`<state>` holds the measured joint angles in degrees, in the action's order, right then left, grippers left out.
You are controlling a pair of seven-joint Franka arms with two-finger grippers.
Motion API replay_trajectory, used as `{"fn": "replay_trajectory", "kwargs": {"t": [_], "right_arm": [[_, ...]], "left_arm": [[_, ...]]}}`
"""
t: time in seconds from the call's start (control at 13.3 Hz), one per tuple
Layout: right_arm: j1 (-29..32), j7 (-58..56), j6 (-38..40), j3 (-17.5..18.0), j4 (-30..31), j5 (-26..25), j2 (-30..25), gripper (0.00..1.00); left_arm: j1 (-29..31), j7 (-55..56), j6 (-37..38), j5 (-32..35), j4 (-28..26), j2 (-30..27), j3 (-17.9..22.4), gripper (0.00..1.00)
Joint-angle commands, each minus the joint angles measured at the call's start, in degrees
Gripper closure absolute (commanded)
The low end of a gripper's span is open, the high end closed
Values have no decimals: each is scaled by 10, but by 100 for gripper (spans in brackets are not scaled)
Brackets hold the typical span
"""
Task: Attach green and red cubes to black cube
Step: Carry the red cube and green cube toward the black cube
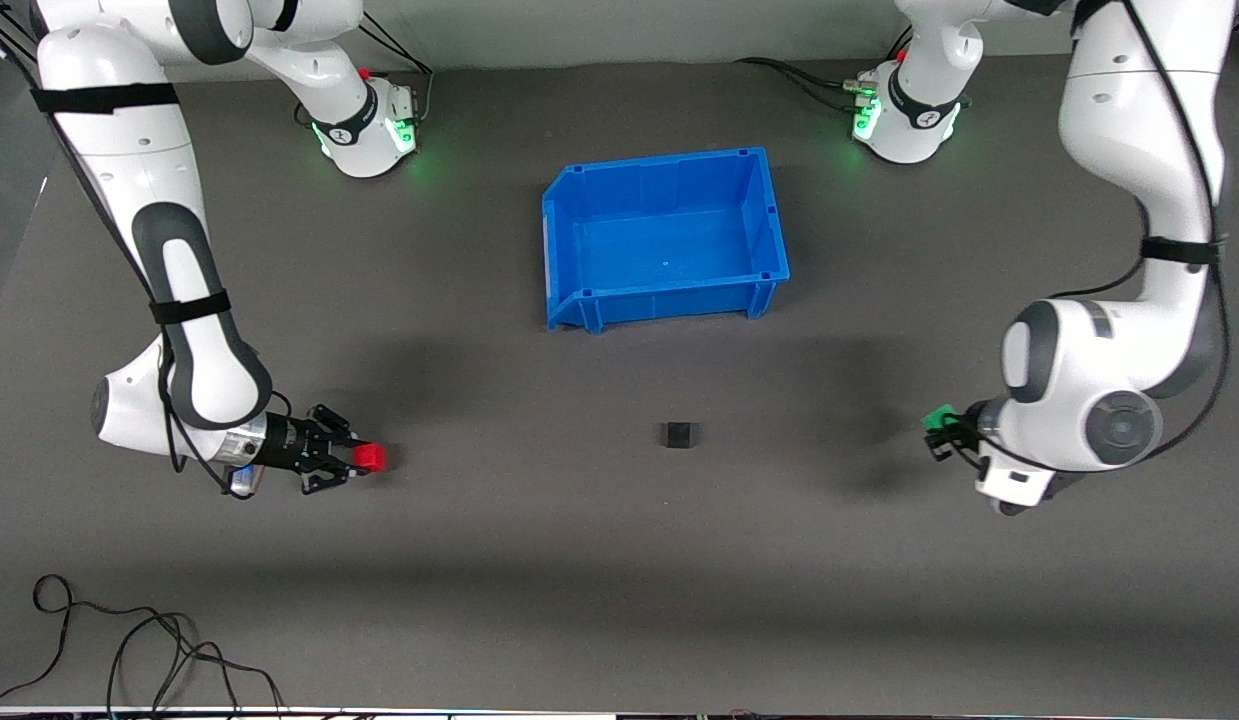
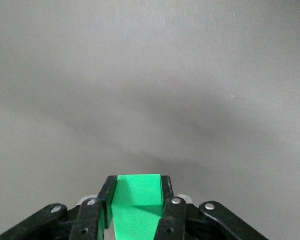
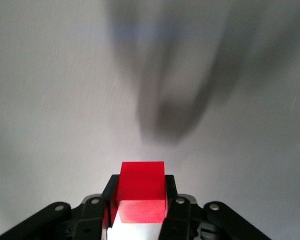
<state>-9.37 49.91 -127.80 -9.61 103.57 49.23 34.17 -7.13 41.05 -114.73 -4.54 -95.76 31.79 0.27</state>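
Note:
The black cube sits on the dark table, nearer to the front camera than the blue bin. My right gripper is shut on the red cube, held low over the table toward the right arm's end; the red cube shows between the fingers in the right wrist view. My left gripper is shut on the green cube, held low over the table toward the left arm's end; it shows between the fingers in the left wrist view. Both grippers point mostly down at the table and are well apart from the black cube.
A blue bin stands open and empty at the table's middle, farther from the front camera than the black cube. A loose black cable lies near the front edge at the right arm's end.

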Motion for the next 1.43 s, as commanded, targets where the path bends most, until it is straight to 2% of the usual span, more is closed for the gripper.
{"fn": "replay_trajectory", "kwargs": {"t": [0.0,0.15,0.38,0.53,0.67,0.97,1.35], "right_arm": [[-64,109,4,-5,-7,9,-24,63],[-115,189,-17,-5,-21,10,-19,63],[-208,315,-94,-5,-38,10,-7,63],[-257,359,-120,-5,-57,10,14,64],[-290,381,-124,-5,-83,10,39,66],[-336,462,-153,-5,-146,9,91,66],[-362,466,-160,-5,-203,1,149,66]], "left_arm": [[-38,169,1,-56,13,1,8,100],[-51,304,-49,-59,15,6,6,100],[-107,484,-127,-61,13,24,0,100],[-143,588,-190,-53,14,49,1,100],[-175,605,-205,-59,15,67,0,100],[-195,648,-254,-79,17,83,-5,100],[-205,669,-289,-84,17,100,-26,100]]}}
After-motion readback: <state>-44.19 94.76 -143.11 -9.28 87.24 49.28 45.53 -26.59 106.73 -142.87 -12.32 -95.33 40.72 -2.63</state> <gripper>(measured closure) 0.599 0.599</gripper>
